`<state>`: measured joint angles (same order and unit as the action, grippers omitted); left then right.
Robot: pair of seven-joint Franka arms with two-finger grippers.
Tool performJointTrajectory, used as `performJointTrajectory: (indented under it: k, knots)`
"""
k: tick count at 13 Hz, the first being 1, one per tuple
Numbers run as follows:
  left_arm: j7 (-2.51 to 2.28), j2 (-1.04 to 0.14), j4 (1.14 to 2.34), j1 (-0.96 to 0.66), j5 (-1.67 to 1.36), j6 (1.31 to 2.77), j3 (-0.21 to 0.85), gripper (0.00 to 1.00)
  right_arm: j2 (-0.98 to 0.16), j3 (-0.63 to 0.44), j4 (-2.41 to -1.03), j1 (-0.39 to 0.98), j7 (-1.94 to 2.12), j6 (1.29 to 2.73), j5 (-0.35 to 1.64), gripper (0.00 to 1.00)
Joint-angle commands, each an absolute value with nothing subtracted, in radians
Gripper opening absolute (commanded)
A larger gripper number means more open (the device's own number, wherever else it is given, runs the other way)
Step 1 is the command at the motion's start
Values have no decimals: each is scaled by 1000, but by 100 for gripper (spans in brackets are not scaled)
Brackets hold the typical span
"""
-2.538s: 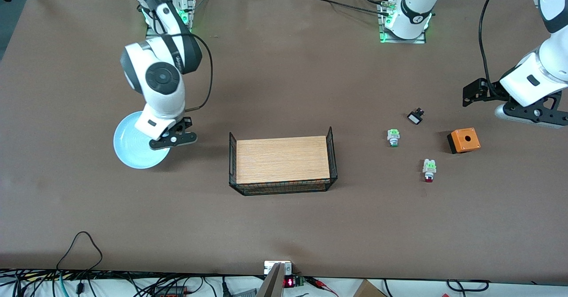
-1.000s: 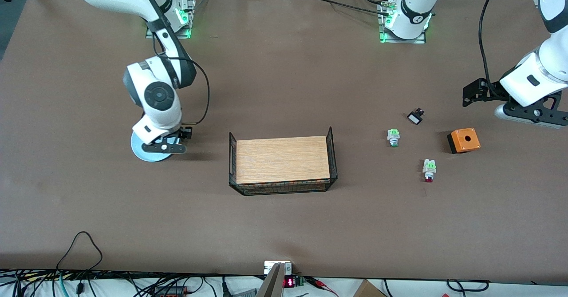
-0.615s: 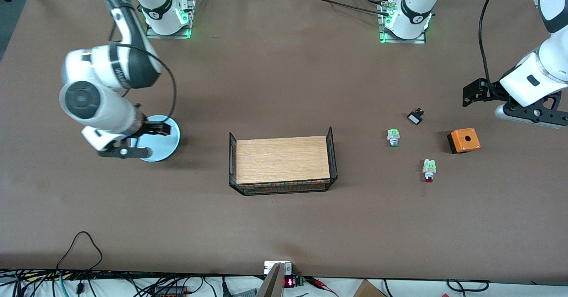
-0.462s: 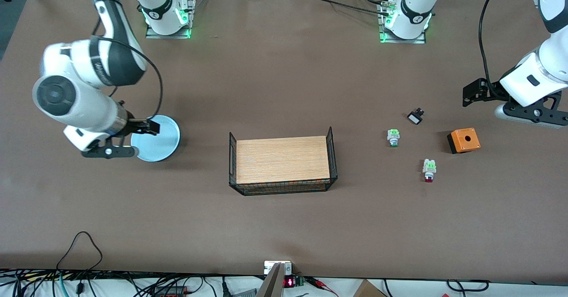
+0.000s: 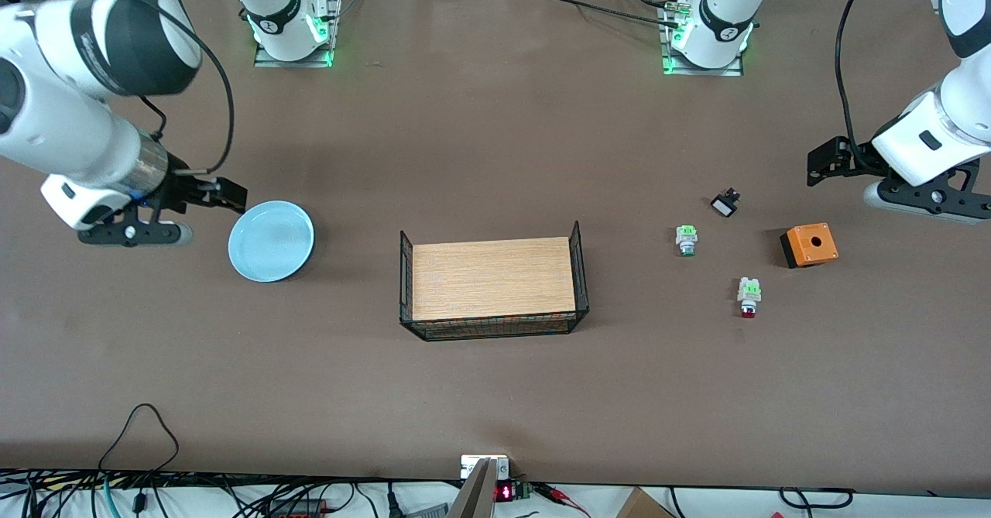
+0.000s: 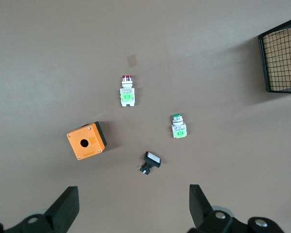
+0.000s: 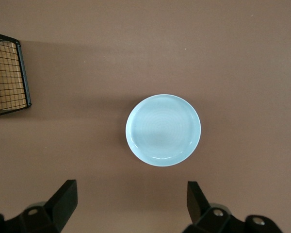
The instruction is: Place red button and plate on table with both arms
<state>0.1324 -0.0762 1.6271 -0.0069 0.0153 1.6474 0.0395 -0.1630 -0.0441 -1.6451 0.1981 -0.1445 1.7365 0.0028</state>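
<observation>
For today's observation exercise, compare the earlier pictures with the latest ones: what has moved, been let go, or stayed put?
The right gripper set the plate flat on the table, let go with fingers open, and rose away toward the right arm's end. The plate ended closer to the wire-framed board than it began. The left gripper, open, kept waiting; the red button, green button and orange box stayed put.

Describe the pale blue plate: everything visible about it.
The plate is round, pale light blue, glossy like glazed ceramic, with a shallow raised rim and faint concentric rings inside. It is empty and lies flat, right side up, on the brown table toward the right arm's end, beside the wire-framed wooden board but apart from it. Nothing touches it: the right end effector is open above the table beside it.
</observation>
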Motion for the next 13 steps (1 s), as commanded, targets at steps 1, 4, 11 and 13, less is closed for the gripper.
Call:
performJointTrajectory:
  k: [1,4,11,13]
  knots:
    - [147,-74,1631,-11,28,1654,34,100,-124,-40,-1647,184,-141,1715,26,100]
    - [147,-74,1631,-9,28,1652,35,100,-86,-63,-1647,164,-140,1710,66,100]
    - [147,-74,1631,-9,28,1651,34,100,8,89,-1651,-9,-170,1661,55,100]
    - [147,-74,1631,-9,28,1651,35,100,35,91,-1652,-9,-169,1640,49,100]
